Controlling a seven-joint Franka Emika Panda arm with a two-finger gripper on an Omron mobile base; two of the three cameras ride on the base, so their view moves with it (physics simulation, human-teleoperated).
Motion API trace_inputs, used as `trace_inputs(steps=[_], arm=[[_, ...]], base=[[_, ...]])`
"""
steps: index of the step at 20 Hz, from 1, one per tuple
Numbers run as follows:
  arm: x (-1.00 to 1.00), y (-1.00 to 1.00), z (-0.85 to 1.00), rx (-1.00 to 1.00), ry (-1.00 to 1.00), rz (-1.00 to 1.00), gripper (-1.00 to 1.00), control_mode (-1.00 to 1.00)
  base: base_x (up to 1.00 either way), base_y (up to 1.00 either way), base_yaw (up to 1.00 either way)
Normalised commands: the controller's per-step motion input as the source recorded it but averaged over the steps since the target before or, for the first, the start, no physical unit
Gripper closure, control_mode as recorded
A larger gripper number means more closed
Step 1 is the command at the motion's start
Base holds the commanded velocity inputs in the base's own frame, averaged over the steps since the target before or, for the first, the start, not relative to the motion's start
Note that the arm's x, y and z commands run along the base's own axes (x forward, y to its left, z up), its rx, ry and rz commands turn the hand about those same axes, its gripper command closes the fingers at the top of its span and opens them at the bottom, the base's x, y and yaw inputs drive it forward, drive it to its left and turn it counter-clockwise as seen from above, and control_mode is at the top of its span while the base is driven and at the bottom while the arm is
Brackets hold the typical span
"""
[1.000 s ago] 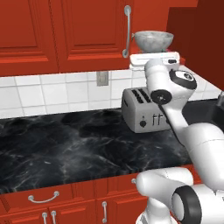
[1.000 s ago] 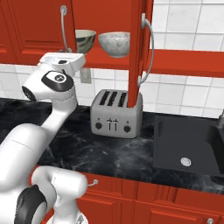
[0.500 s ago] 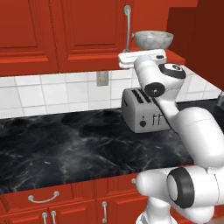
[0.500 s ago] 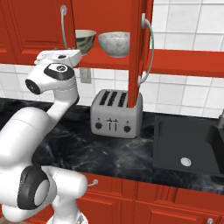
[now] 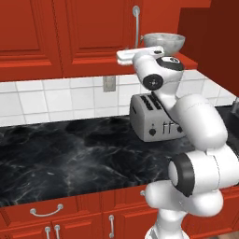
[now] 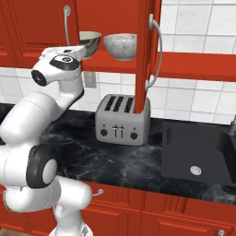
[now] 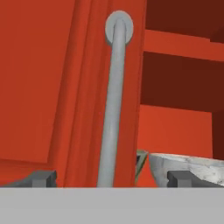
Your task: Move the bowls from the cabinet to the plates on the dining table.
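Gripper (image 7: 112, 178) fully spread, grasping nothing, raised to the red cabinet (image 6: 115, 18) at shelf height. Fingertips (image 7: 43, 178) set either side of a silver bar handle (image 7: 113, 105) on a closed door, not touching it. Mottled white-grey bowl (image 6: 120, 46) on the open cabinet shelf, just right of that handle (rim visible past the right fingertip). Second bowl (image 6: 91, 42) beside it on the same shelf, partly behind the arm. Toaster (image 6: 122, 120) on the black marble counter (image 5: 70, 158) below.
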Motion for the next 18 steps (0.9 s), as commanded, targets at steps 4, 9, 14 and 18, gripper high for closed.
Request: trace_inputs(steps=[4, 9, 14, 18], arm=[[0.66, 0.10, 0.00, 0.00, 0.01, 0.02, -1.00, -1.00], [0.67, 0.00, 0.00, 0.00, 0.00, 0.02, -1.00, -1.00], [0.72, 0.00, 0.00, 0.00, 0.00, 0.00, -1.00, -1.00], [0.76, 0.01, 0.00, 0.00, 0.00, 0.00, 1.00, -1.00]], base=[[0.00, 0.00, 0.00], [0.00, 0.00, 0.00], [0.00, 0.00, 0.00], [0.00, 0.00, 0.00]])
